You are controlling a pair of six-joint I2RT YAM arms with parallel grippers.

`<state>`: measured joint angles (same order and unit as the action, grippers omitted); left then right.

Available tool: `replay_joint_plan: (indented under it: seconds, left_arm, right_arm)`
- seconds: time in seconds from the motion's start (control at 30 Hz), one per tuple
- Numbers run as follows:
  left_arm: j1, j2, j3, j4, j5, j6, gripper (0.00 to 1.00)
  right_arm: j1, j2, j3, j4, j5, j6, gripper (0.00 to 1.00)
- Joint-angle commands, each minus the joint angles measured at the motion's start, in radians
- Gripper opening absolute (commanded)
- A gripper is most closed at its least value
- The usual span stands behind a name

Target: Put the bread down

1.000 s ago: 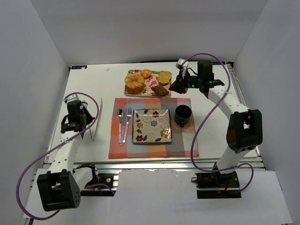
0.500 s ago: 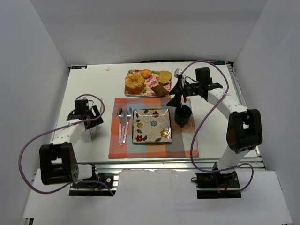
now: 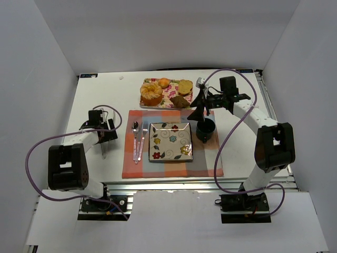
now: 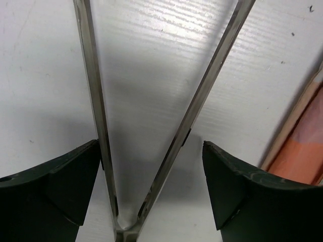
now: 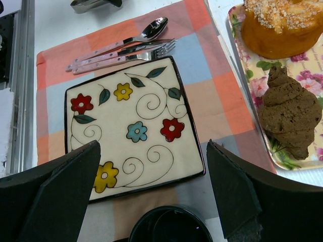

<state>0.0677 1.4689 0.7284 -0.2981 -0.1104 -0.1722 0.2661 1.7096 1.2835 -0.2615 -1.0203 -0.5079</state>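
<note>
Bread, the small round golden-orange bun [image 3: 164,82], sits on the floral serving tray [image 3: 158,103] at the far side of the white worktop [image 3: 237,153], between the large ring-shaped golden pastry [image 3: 151,94] and a flatter golden piece, with the dark brown croissant [image 3: 180,101] in front of it. So I judge nothing of the task is done yet: the bun is ungrasped, and the square cream plate with painted flowers [image 3: 170,141] on the orange-checked placemat [image 3: 210,166] has no food on it. My right gripper [image 5: 154,194] hangs above the dark green mug [image 3: 205,129], near the tray, with its jaws apart and holding nothing. My left gripper [image 4: 151,189] is down over the metal tongs [image 4: 151,121] lying on the worktop left of the placemat; its jaws are spread on either side of the tongs' hinge end, not yet closed on them. Left to do: grab the tongs, pick the bun, carry it over, presumably onto the plate.
</note>
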Motion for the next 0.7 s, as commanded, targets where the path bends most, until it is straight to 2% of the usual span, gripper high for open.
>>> replay_joint_plan:
  seconds: [0.0, 0.23, 0.33, 0.37, 0.43, 0.47, 0.53, 0.6, 0.67]
  left_arm:
    - [-0.006, 0.019, -0.017, 0.065, 0.023, 0.016, 0.88]
    - [-0.005, 0.016, -0.089, 0.105, 0.017, -0.003, 0.80]
    - [-0.003, 0.007, -0.106, 0.116, 0.021, -0.012, 0.74]
    - [-0.003, 0.007, -0.107, 0.119, 0.025, -0.013, 0.65]
    - [-0.003, 0.004, -0.104, 0.116, 0.028, -0.023, 0.60]
    - [-0.003, 0.001, -0.100, 0.116, 0.037, -0.027, 0.47]
    - [-0.003, -0.007, -0.087, 0.103, 0.046, -0.041, 0.41]
    - [-0.002, -0.033, -0.066, 0.093, 0.061, -0.061, 0.29]
    - [-0.002, -0.077, -0.032, 0.085, 0.080, -0.084, 0.25]
  right_arm:
    - [-0.008, -0.041, -0.004, 0.019, -0.015, 0.005, 0.89]
    - [-0.021, -0.038, 0.002, 0.021, -0.015, 0.009, 0.89]
    - [-0.025, -0.033, 0.005, 0.022, -0.018, 0.012, 0.89]
    - [-0.024, -0.033, 0.005, 0.024, -0.018, 0.014, 0.89]
    - [-0.027, -0.030, 0.008, 0.025, -0.021, 0.017, 0.89]
    - [-0.028, -0.030, 0.010, 0.025, -0.023, 0.019, 0.89]
    - [-0.030, -0.030, 0.013, 0.030, -0.023, 0.022, 0.89]
    - [-0.031, -0.027, 0.014, 0.030, -0.024, 0.025, 0.89]
    - [-0.034, -0.028, 0.016, 0.030, -0.024, 0.026, 0.90]
